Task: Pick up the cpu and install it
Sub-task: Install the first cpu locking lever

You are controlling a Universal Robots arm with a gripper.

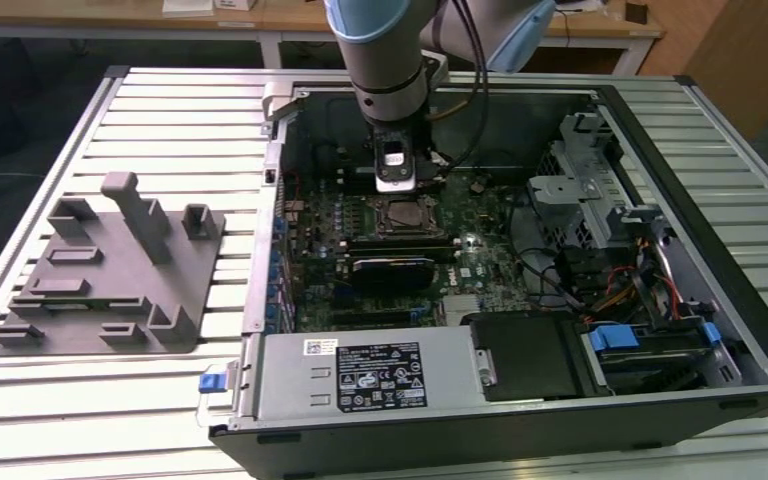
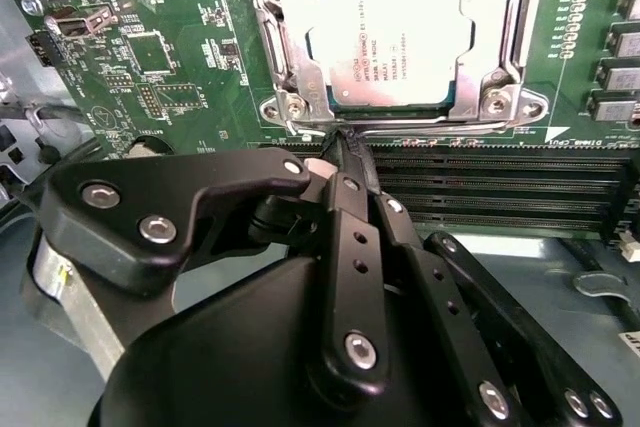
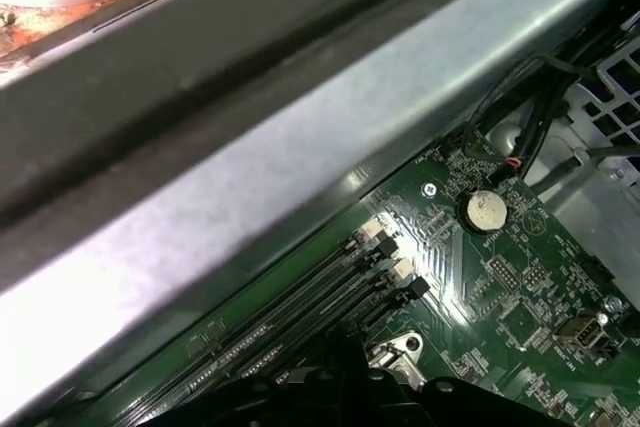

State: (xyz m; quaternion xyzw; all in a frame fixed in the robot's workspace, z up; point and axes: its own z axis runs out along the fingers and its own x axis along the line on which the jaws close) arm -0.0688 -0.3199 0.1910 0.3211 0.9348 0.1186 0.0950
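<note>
The cpu (image 2: 390, 37), a flat silvery square with a pale rim, lies seated in the metal socket frame (image 2: 275, 57) on the green motherboard. My gripper (image 2: 345, 147) is shut, its two black fingers pressed together with nothing visible between them. Its tips stand at the socket frame's edge, on the side of the black memory slots (image 2: 500, 187). In the exterior view the gripper (image 1: 398, 188) hangs inside the open computer case, just beyond the socket and cpu (image 1: 400, 215).
The grey fixture (image 1: 104, 280) with upright posts sits on the slatted table at the exterior view's left. Inside the case are a power supply (image 1: 357, 375), drive cages (image 1: 598, 200) and cables. The case wall (image 3: 300, 177) runs close by in the first wrist view, near a coin battery (image 3: 486, 210).
</note>
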